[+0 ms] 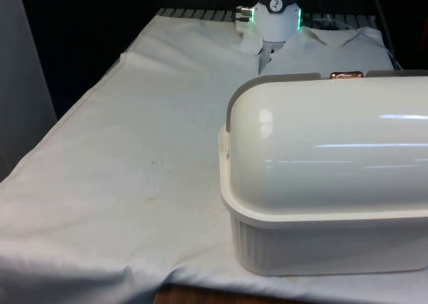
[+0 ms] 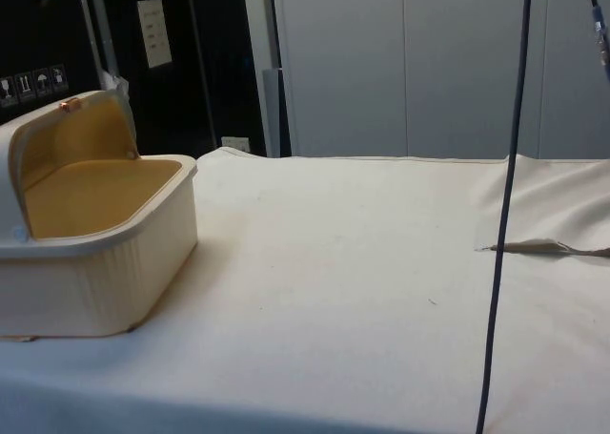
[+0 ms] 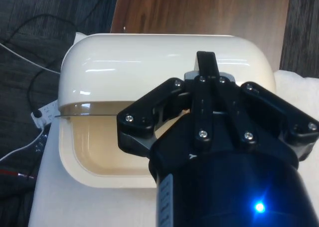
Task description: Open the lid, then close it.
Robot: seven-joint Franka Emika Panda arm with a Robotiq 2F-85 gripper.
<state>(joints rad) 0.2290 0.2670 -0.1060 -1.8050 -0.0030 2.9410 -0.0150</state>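
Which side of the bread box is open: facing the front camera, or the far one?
The far one: the lid is rolled back off the tan inside; the front camera meets closed shell.

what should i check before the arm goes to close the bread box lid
1. Lid rolled fully back, opening step done: ok, side view shows the interior exposed.
2. Inside of the bread box free of objects: ok, tan floor looks bare.
3. Copper handle reachable at the top: ok.
4. Gripper over the handle: ok, it sits above the lid's edge in the wrist view.
5. Finger state: cannot tell.
6. Cloth flat around the box: ok nearby, wrinkled further off.
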